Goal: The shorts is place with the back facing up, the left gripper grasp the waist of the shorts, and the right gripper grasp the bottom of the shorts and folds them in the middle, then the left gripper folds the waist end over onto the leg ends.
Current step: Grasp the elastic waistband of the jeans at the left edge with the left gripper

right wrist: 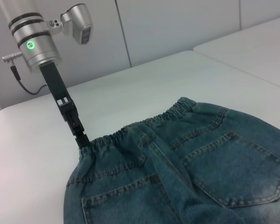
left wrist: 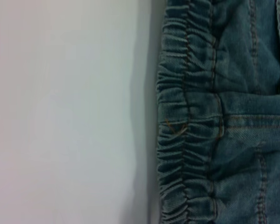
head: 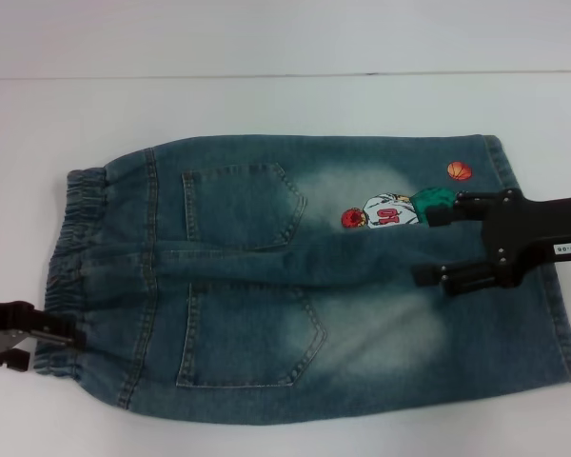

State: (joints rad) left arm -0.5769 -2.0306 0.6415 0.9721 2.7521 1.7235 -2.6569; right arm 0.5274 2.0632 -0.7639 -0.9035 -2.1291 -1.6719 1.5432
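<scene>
Shorts (head: 305, 286): lying flat mid-frame on white table (head: 266, 105), back up. Left gripper (head: 48, 345): lower left, open at the waistband (head: 71, 267). Right gripper (head: 436, 246): spread open, hovering over the legs at right, holding nothing.

The shorts (head: 295, 286) are matt, coarse-woven denim cloth with pale bleached patches and raised stitched seams; their waistband (left wrist: 186, 140) is puckered and ribbed. The table (head: 266, 105) is smooth, matt white. The left gripper (right wrist: 79, 133) is matt black below a satin-silver metal wrist.
</scene>
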